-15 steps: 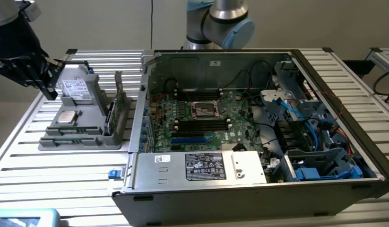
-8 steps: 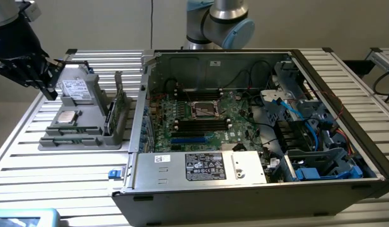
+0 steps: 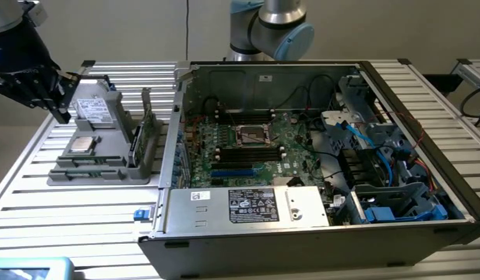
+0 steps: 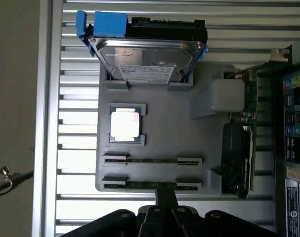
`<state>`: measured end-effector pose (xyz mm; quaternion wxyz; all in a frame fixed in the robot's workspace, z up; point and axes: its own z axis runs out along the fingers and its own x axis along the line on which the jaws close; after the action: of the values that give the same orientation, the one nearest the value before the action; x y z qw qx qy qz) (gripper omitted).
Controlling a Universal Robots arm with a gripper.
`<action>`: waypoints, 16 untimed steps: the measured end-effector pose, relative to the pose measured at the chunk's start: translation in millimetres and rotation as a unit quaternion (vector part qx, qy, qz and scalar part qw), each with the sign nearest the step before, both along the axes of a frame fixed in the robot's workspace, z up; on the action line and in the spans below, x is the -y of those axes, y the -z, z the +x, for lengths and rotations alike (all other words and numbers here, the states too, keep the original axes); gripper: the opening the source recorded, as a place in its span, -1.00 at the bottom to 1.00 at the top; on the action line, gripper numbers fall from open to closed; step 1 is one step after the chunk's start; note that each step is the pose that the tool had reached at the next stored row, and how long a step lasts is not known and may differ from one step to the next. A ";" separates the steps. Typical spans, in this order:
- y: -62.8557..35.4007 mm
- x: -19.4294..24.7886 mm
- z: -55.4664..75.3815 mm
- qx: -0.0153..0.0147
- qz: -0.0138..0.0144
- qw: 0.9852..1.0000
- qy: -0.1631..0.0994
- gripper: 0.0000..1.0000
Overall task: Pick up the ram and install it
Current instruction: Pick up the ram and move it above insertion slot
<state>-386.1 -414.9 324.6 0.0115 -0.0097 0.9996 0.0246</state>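
Hanging the end effector (image 4: 165, 197) (closed) just over the ram (image 4: 140, 185), slotted on edge in the gray holder (image 4: 189, 143), probably for easy top-down grabbing.

Matt grey plastic tray (image 4: 164, 133) on ribbed bare-metal table (image 3: 69, 210).
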 end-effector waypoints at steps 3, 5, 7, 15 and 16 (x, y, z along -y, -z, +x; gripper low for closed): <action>0.1 0.0 0.0 0.000 0.000 1.000 -0.028 -0.79; 0.2 0.0 0.0 0.000 0.000 0.999 -0.046 -0.79; 0.2 0.0 0.0 0.000 0.000 0.998 -0.064 -0.79; 0.3 0.0 0.0 0.000 0.000 0.991 -0.136 -0.79; 0.3 0.0 0.1 0.000 0.000 0.989 -0.145 -0.79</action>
<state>-386.0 -414.9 324.3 0.0081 -0.1549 0.9876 0.0260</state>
